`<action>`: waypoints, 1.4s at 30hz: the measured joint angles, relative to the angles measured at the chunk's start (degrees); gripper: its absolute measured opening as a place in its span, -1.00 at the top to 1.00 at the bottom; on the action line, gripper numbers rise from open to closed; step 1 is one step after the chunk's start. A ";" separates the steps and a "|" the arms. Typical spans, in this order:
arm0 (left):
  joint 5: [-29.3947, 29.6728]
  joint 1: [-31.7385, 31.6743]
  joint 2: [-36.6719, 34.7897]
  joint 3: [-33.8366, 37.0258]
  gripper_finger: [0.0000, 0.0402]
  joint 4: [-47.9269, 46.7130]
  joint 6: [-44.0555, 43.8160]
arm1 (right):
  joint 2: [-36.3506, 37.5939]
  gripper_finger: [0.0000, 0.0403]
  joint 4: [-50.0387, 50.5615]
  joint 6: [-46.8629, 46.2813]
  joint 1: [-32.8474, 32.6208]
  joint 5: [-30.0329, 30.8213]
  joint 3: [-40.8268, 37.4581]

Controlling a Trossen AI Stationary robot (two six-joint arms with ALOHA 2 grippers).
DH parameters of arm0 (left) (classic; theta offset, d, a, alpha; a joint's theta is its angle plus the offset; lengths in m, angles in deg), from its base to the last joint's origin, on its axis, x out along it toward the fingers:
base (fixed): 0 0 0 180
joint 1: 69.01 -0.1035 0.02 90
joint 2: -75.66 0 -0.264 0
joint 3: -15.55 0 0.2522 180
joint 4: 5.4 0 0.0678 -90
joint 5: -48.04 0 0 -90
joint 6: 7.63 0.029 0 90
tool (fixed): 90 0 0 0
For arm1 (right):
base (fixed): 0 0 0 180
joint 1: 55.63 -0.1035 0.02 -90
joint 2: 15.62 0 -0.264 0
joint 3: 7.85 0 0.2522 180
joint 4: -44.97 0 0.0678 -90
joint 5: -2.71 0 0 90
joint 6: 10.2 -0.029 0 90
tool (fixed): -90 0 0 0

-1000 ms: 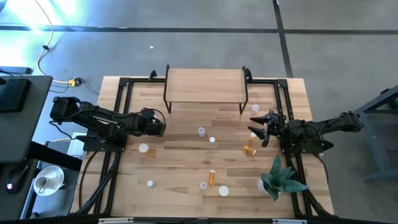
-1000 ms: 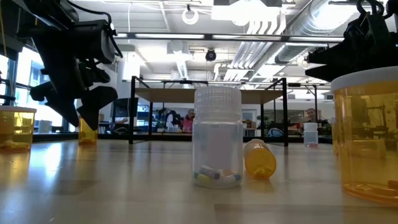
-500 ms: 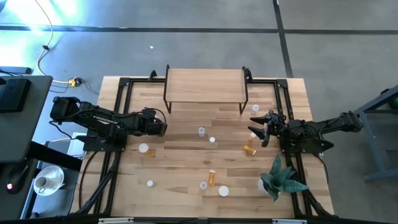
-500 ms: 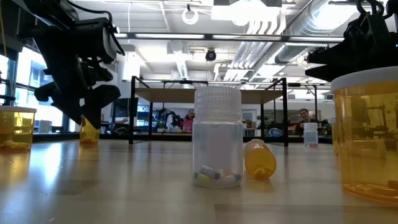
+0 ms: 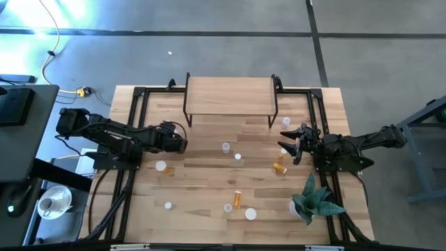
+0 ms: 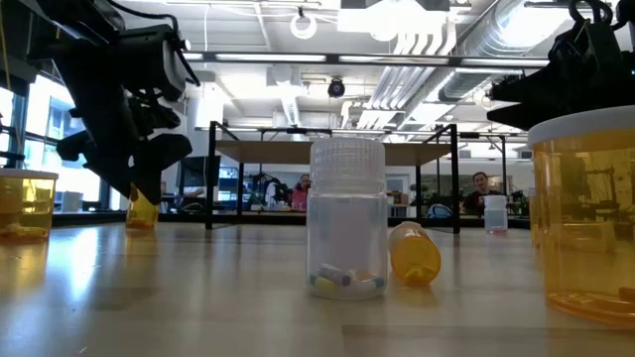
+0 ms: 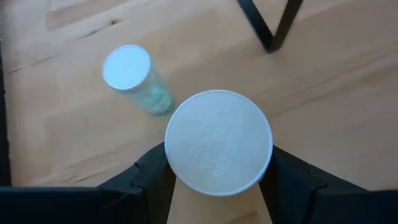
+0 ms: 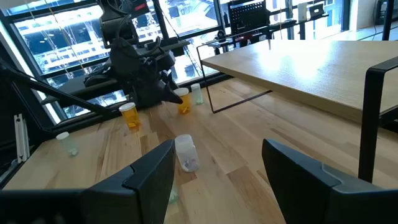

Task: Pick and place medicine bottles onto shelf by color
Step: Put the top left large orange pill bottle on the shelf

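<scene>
Reaching low, left gripper (image 7: 217,186) clamped on orange bottle (image 7: 218,142), right gripper (image 8: 217,162) spread.

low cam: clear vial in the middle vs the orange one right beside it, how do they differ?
The clear ribbed-cap pill vial stands upright; the small orange pill vial lies on its side. The clear vial looks bigger and nearer the camera; the orange vial looks smaller, slightly behind. Pills show at the clear vial's bottom; the orange vial's contents can't be made out. Both rest on the wooden tabletop.
</scene>
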 joint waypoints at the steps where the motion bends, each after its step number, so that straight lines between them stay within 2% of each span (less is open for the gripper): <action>1: -0.33 0.14 0.00 -0.38 0.06 -0.02 0.55 | 0.01 -0.15 -0.02 -0.01 0.01 0.00 0.00; 19: 0.13 7.00 0.00 -10.51 0.06 -0.06 9.87 | 0.01 -0.15 0.00 -0.01 0.01 0.01 0.00; 26: 0.34 7.91 0.00 -16.34 0.06 0.01 17.96 | -0.01 -0.15 0.00 0.00 0.01 0.00 0.01; 34: 0.34 4.25 0.02 -25.48 0.06 0.07 32.17 | -0.01 -0.15 0.00 -0.01 -0.01 0.00 -0.01; 42: -0.52 -5.52 0.02 -33.81 0.06 0.22 46.19 | -0.01 -0.15 0.00 -0.01 0.01 0.01 0.00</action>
